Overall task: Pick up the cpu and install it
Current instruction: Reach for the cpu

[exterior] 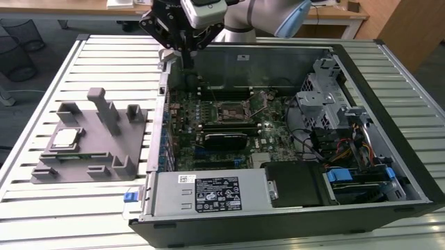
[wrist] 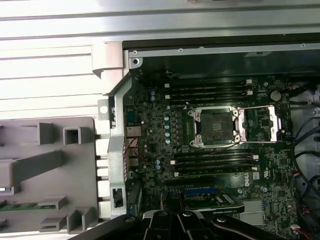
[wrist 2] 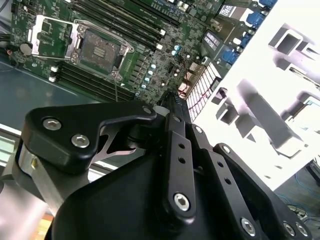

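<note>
The small, square, silver-topped cpu (exterior: 64, 137) lies flat on a grey plastic fixture block (exterior: 97, 151), near the pale slatted worktop's (exterior: 41, 208) edge at the exterior view's left. Beside it stands the open black computer case (exterior: 389, 104), with a black label and a small white one on the silver power supply inside it. The black gripper (exterior: 186, 61) hangs over the case's far corner with its fingers drawn together, holding nothing.

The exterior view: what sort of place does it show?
Probably a robotics lab or workshop bench for computer assembly: an open computer case lies on a slatted metal table, a grey fixture beside it holds the cpu, and a robot arm reaches over.
</note>
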Robot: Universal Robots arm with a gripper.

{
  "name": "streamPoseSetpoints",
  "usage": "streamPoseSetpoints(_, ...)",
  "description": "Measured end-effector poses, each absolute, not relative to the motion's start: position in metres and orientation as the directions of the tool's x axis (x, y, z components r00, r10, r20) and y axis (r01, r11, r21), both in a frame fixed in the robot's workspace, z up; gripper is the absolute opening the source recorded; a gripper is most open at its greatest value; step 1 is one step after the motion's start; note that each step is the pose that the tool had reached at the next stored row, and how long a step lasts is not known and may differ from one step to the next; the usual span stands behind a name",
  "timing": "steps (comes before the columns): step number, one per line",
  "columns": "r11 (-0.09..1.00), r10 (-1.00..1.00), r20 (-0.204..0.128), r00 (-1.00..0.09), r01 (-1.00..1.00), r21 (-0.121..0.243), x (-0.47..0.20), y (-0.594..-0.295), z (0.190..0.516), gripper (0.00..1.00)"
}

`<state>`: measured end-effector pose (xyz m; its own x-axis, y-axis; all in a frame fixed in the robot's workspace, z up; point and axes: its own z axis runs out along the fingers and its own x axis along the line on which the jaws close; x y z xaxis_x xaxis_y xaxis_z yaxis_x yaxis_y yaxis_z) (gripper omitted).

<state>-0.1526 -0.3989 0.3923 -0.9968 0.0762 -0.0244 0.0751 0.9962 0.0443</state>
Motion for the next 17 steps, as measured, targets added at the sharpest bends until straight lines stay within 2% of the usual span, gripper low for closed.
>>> streamPoseSetpoints(17,0.996,0.076,-0.024,-0.997,0.075,0.044,-0.169,-0.399,0.391,0.11)
